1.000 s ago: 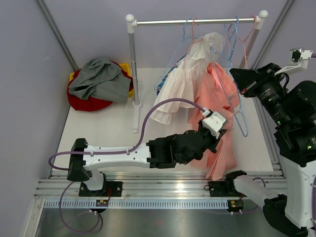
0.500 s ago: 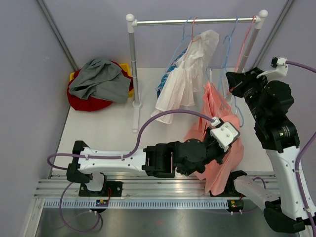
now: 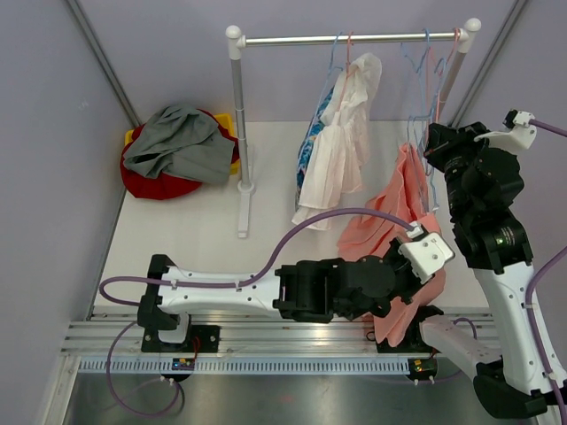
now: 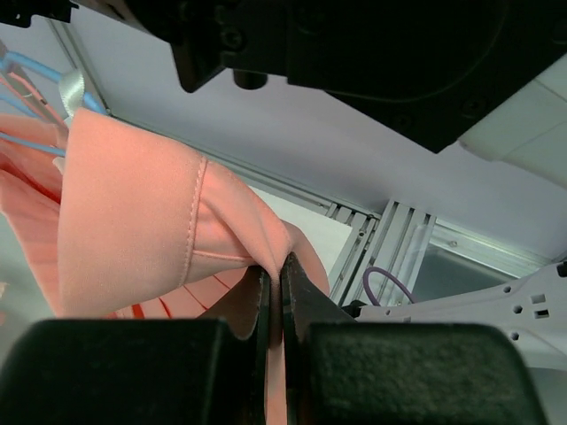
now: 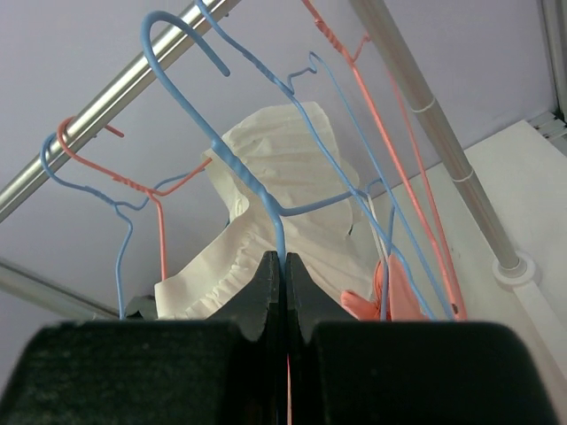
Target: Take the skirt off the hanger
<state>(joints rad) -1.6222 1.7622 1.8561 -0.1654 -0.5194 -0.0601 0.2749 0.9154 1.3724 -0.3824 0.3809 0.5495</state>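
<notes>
The peach skirt (image 3: pixel 390 232) stretches on a slant over the right side of the table (image 3: pixel 195 235), from just below the right end of the clothes rail (image 3: pixel 292 40) down toward the table's near edge. The left gripper (image 4: pixel 275 282) has its fingers pressed together on a fold of the skirt's fabric, beside a stitched hem band, held well above the table toward the near right corner. The right gripper (image 5: pixel 282 262) is raised under the rail with its fingers clamped on the stem of a blue wire hanger (image 5: pixel 235 164), whose hook curls up by the rail. The skirt's upper end lies just beside this gripper. The left wrist view shows blue and pink wires and a white ribbon loop at the skirt's top edge, but whether the cloth is hooked on the hanger cannot be told. More blue and pink wire hangers hang from the rail around it. A white ruffled dress (image 3: pixel 341 155) hangs near the rail's middle, apart from the skirt. In the table's far left corner a grey garment (image 3: pixel 177 142) is heaped on a red cloth (image 3: pixel 151 184).
</notes>
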